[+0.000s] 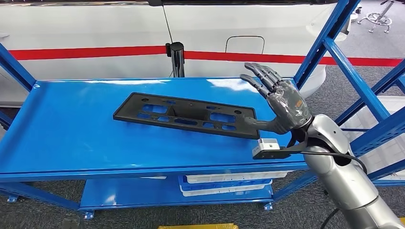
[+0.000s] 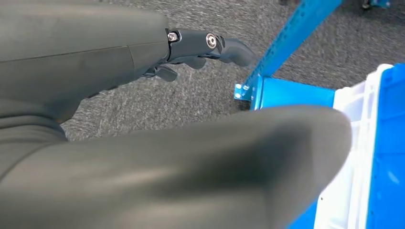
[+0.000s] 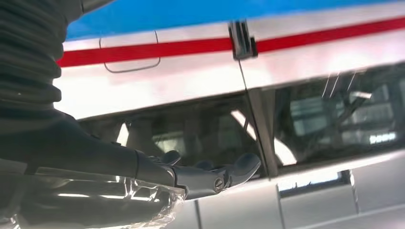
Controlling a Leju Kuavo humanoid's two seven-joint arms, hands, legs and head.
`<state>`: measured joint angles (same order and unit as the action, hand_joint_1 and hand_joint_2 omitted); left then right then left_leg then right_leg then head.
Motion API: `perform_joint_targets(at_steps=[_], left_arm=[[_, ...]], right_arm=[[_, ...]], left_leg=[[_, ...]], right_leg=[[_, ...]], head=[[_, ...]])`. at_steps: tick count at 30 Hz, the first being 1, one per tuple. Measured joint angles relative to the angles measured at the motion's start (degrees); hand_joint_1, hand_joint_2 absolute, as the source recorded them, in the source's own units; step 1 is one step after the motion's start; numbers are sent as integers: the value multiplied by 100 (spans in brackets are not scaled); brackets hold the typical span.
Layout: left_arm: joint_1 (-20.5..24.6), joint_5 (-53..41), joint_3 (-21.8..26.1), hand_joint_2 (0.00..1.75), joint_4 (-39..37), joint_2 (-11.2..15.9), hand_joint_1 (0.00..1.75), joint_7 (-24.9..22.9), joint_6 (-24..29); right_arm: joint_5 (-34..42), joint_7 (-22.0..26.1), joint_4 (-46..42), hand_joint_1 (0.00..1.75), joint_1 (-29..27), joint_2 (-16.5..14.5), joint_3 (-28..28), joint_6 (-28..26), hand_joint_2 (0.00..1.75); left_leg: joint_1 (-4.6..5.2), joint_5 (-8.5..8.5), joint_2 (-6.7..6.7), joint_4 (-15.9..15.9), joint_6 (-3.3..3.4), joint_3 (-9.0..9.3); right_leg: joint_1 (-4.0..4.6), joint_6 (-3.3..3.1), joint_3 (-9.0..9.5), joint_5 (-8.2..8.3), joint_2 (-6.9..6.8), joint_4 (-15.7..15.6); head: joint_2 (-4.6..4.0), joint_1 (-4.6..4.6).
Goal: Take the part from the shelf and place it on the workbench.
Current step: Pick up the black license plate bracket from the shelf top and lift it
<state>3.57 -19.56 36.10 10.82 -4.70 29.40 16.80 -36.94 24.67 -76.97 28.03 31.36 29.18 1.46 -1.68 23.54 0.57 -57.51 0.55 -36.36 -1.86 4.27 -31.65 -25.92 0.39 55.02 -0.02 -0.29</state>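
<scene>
Part [image 1: 186, 116] lies flat on shelf [image 1: 67, 129], long axis left-right. Right hand [image 1: 282, 102] at its right end, empty, fingers spread wide. Left hand [image 2: 143, 57] hangs low, empty.

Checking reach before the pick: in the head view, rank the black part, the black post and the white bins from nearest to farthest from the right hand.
1. Black part, on the shelf just left of the right hand.
2. White bins, lower level, below the hand.
3. Black post, behind the shelf.
</scene>
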Motion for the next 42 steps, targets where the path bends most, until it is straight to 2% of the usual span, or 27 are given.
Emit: perform_joint_targets(at_steps=[6,13,23,31,42], left_arm=[[-10,0,21,0,0,3,0,-7,3],[-11,0,40,0,0,3,0,-14,3],[-9,-16,82,0,0,3,0,-14,-2],[5,-74,145,0,0,-18,0,-13,3],[7,-91,153,0,0,-20,0,-17,10]], right_arm=[[104,2,-203,0,-44,306,45,127,175],[161,-7,-301,0,-49,434,84,216,175],[536,-179,-367,0,314,673,320,995,175],[174,-468,-273,0,476,678,873,817,175],[69,-561,-146,0,576,663,1219,779,175]], left_leg=[[0,3,-2,0,-4,0],[-1,2,-2,0,-4,1],[0,2,-1,0,-3,1],[-1,2,-1,0,-4,1],[-1,2,-2,0,-4,0]], right_leg=[[0,0,-2,0,1,0],[1,0,-1,0,1,1],[0,0,0,0,0,1],[1,0,1,0,0,1],[1,0,2,0,1,1]], head=[[0,-1],[0,-2],[0,-1],[0,-2],[1,-1]])
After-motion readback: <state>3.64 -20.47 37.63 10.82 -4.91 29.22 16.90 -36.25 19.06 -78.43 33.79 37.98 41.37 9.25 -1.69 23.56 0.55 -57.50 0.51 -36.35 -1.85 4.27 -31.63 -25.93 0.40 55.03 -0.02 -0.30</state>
